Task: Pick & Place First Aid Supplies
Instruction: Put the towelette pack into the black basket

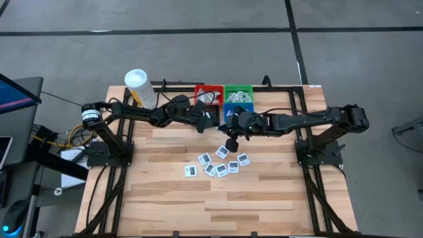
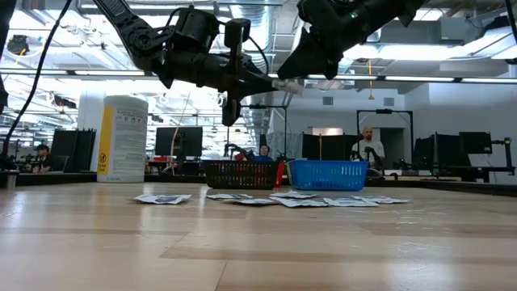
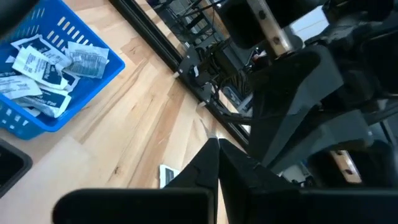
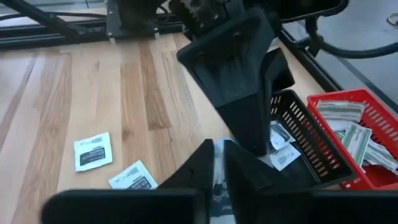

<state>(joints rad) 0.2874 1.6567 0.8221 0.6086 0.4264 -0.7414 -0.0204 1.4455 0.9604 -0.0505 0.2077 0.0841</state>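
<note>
Left gripper (image 2: 266,83) is pinched shut in mid-air near the blue bin (image 1: 232,110), meeting the right gripper (image 2: 284,84), whose fingers are clamped on a thin packet (image 4: 218,163). More square packets (image 1: 217,165) lie flat just before that bin: light, floppy, slick; probably best nipped by an edge.

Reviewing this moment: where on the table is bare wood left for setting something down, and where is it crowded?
Free: the whole near half of the table, below the scattered packets, and the strips left and right of that cluster. Crowded: the far edge, where the white tub, red bin, green bin and blue bin stand with both grippers above.
</note>
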